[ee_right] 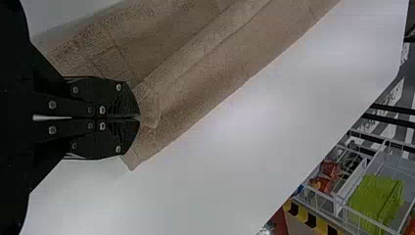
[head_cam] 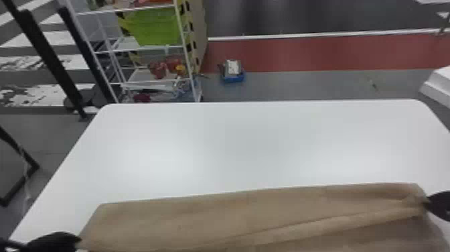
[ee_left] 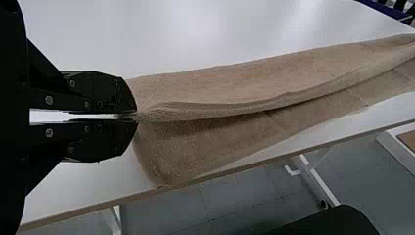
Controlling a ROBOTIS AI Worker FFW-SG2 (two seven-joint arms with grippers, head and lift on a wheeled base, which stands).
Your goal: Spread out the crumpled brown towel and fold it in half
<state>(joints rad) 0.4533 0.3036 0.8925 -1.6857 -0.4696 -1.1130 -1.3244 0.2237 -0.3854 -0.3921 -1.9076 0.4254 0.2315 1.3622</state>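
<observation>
Towel (head_cam: 234, 214) pinched by L fingers (head_cam: 55, 242), R fingers (head_cam: 440, 205); green bin (head_cam: 154, 28) on rack (head_cam: 137, 78), contents unclr.

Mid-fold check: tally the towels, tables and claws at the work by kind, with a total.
Brown towel: 1
White table: 1
Left claw and right claw: 2, both gripping the towel
Total: 4

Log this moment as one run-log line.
brown towel: stretched across white table, creased lengthwise | left pincer: pinching one end | right pincer: pinching other end
</observation>
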